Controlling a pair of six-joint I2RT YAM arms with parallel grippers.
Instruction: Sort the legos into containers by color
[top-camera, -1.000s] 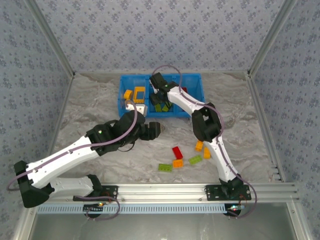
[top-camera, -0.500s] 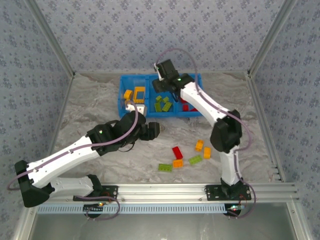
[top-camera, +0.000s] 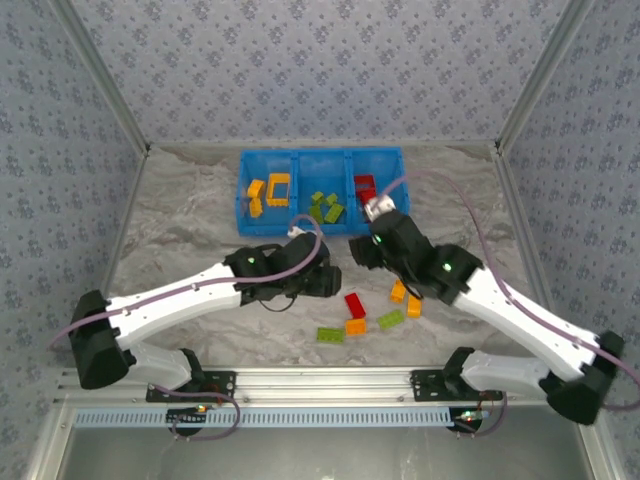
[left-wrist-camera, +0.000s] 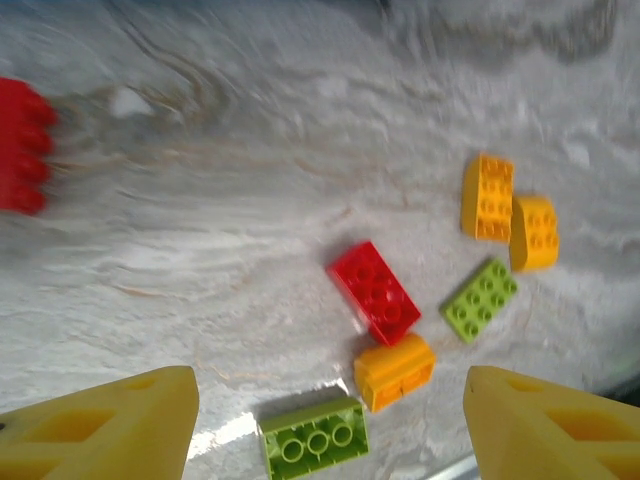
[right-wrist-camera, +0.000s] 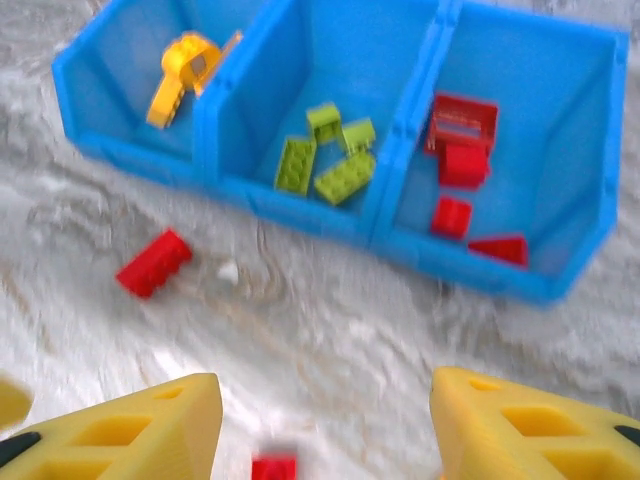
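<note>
Mid-sort, left tool (left-wrist-camera: 330, 400) and right tool (right-wrist-camera: 325, 395) hang spread and empty; next, the left likely pinches the lime-green brick (left-wrist-camera: 312, 440) at six o'clock in its wrist view.

Shells white, joints and bases black on left arm (top-camera: 200, 290) and right arm (top-camera: 520, 315) — lilac cable (top-camera: 150, 301) along each; fingers (left-wrist-camera: 110, 420) yellow, triangular cutouts.

red lego (left-wrist-camera: 18, 145): cropped at left edge, blurred | small red lego (right-wrist-camera: 273, 467): cropped at bottom, blurred

bare table (top-camera: 180, 230) left of bricks (top-camera: 355, 305)
</note>
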